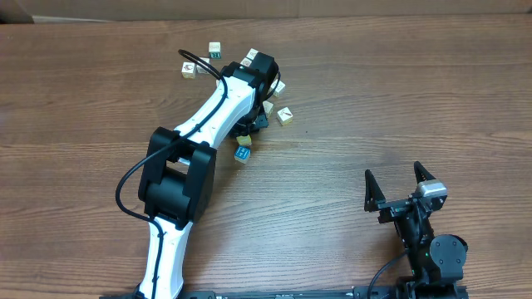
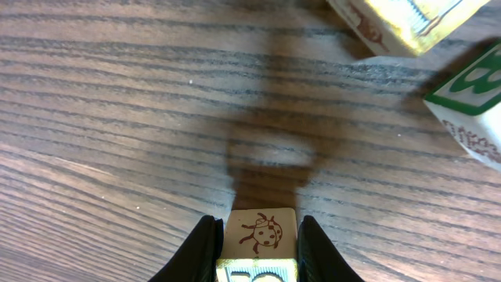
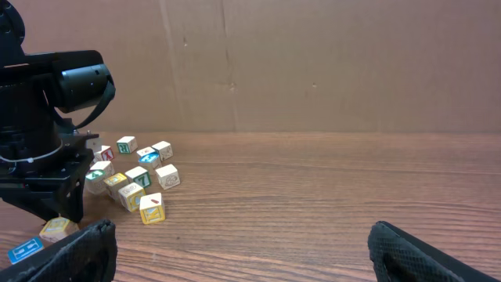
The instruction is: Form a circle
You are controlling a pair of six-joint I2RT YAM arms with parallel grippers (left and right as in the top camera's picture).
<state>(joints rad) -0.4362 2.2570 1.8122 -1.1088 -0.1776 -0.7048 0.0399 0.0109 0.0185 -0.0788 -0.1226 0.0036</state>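
**Overhead.** Your left arm (image 1: 218, 106) reaches across the bench (image 1: 416, 83) into the scatter of cubes (image 1: 285, 115) at top centre. Its wrist covers the middle of the group, so you cannot count them all from here. The cubes that show lie loose. A teal-faced cube (image 1: 215, 50) sits at the far edge, a blue-faced cube (image 1: 243, 154) is nearest the arm bases, and others lie either side of the wrist. No closed ring can be read. Your right hand (image 1: 394, 173) sits well apart at lower right, spread wide, with nothing between its tips.

**Left wrist.** Your left hand (image 2: 258, 223) is pinching a ladybird cube (image 2: 262, 235), one finger on each side face, low over bare wood. You cannot tell whether the cube rests on the bench or hangs just above it. Two neighbours show at upper right, a yellow cube (image 2: 399, 19) and a green-lettered cube (image 2: 473, 106). Both are apart from the held one.

**Right wrist.** The right hand's fingers (image 3: 86, 251) stand wide at the frame's lower corners, empty. Across the bench the cubes bunch in a clump beside the left arm, with a few strays lying nearer the camera.

**Progress (a judgement).** The circle is barely begun, if at all. The pieces sit as a heap with outliers, not a spaced loop. One cube is in hand for placing. Nearly all the others look to need spreading outward and spacing evenly, and the gap around the wrist needs checking once it is in view.
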